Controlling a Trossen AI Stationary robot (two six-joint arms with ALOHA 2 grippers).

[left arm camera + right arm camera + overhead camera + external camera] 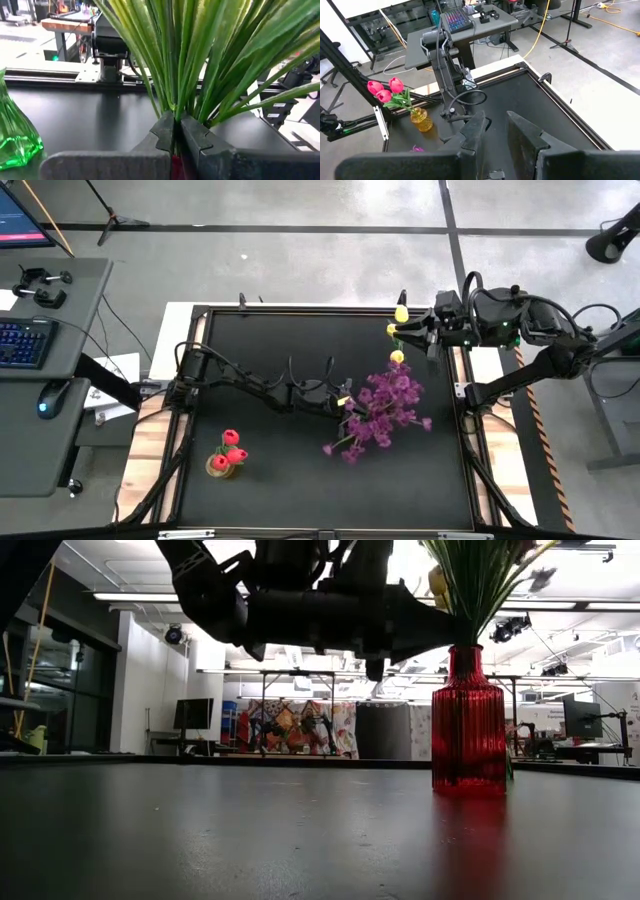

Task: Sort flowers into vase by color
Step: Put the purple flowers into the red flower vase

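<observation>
Right now the left gripper (177, 125) is clamped tight on a sheaf of green stems (190, 60), pinched between the two dark fingers with no gap showing. These stems belong to the purple sprays (385, 405), whose blossoms spread out right of the gripper near the middle of the black table (280, 500). From the pinch the stems rise and fan outward, so their long axis is roughly upright. A sliver of red shows directly under the fingers. In the low view the same stems run down into the mouth of a ribbed red vase (468, 720) standing on the table.

My reading is that the sprays are already seated in that vase and the grip sits just above its rim. The coming move therefore turns on the vase being straight below the fingers: opening them and backing out sideways should leave the bunch standing, whereas lifting would drag it out.

Just beyond the bunch stands a green glass vase (15, 135), and the yellow tulips (397, 357) cluster there. The right gripper (415, 330) is close beside them; it is open and holds nothing. The red tulips (231, 438) stand well apart in a small amber vase (421, 120) near the left front.
</observation>
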